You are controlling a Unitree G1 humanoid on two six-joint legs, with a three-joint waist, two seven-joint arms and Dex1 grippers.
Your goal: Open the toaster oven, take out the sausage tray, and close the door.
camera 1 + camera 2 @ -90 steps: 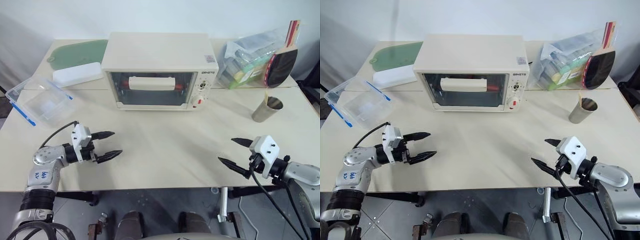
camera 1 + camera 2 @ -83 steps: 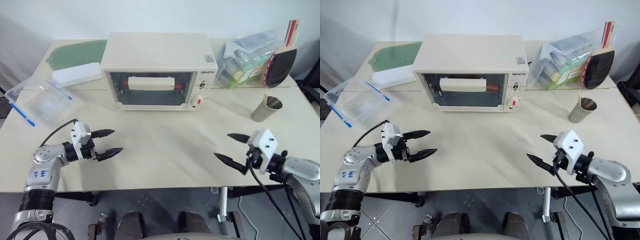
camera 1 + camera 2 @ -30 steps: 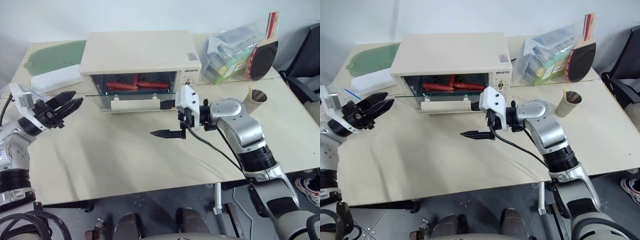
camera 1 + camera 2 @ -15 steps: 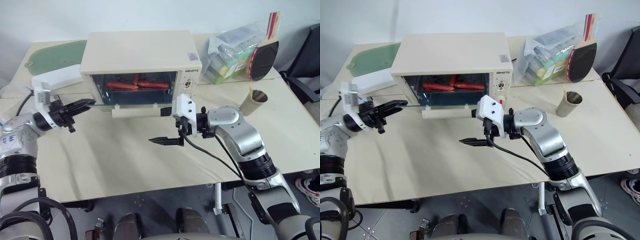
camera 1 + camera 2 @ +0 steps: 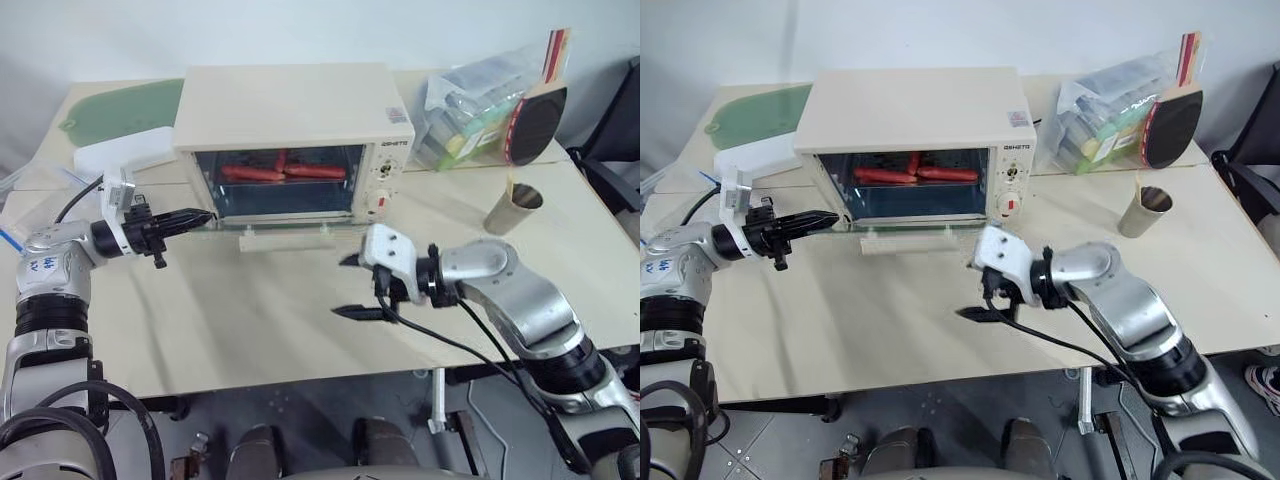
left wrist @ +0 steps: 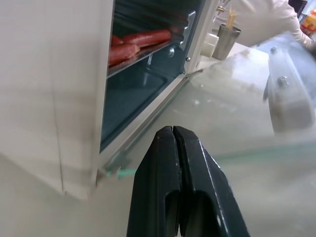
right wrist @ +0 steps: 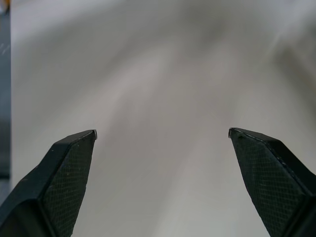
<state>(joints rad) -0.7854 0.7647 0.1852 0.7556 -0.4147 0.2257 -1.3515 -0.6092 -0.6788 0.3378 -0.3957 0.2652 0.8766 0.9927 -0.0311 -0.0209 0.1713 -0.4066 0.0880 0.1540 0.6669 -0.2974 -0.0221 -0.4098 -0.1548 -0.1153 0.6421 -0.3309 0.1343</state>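
Left eye view: the toaster oven (image 5: 295, 110) stood at the far middle of the table (image 5: 250, 320), its door (image 5: 285, 228) swung partly down toward the near side with the cream bar handle along its near edge. Inside the open cavity lay the sausage tray (image 5: 283, 176), carrying red sausages. The left gripper (image 5: 200, 217), fingers pressed together with nothing between them, reached in from the left with its tips at the left corner of the partly lowered door. The right gripper (image 5: 355, 287), fingers spread wide and empty, hung over the table near the door's handle, clear of it. A metal cup (image 5: 512, 209) stood to the right, and farther back a clear bag of items (image 5: 470, 110) and a table-tennis paddle (image 5: 535, 110); a green mat (image 5: 125, 105) and a white box (image 5: 125, 155) lay at far left. Right eye view: the same layout, with the left fingertips level with the door's left edge. Left wrist view: the closed left fingers (image 6: 197, 177) lay over the glass of the door, beside the oven's open mouth, where sausages rested on the tray. Right wrist view: the two right fingers (image 7: 69, 163) stood well apart over bare table.
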